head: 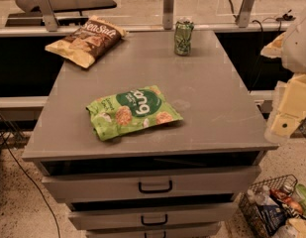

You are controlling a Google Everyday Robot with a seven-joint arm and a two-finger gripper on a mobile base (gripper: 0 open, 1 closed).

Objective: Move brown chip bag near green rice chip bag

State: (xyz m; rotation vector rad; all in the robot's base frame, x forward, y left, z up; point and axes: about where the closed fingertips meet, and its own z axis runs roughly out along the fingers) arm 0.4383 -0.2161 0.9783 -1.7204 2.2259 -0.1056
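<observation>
The gripper (pixel 283 120) hangs beside the right edge of the grey cabinet top (pixel 212 83), apart from everything on it; whether it is open or closed cannot be told. The brown chip bag (pixel 85 41), lettered "Sea Salt" in white, lies at the far left corner, well apart from the green rice chip bag (pixel 132 112), flat near the front edge, the white letters of its dark round logo unreadable. A green can (pixel 183 37) stands upright at the far edge.
</observation>
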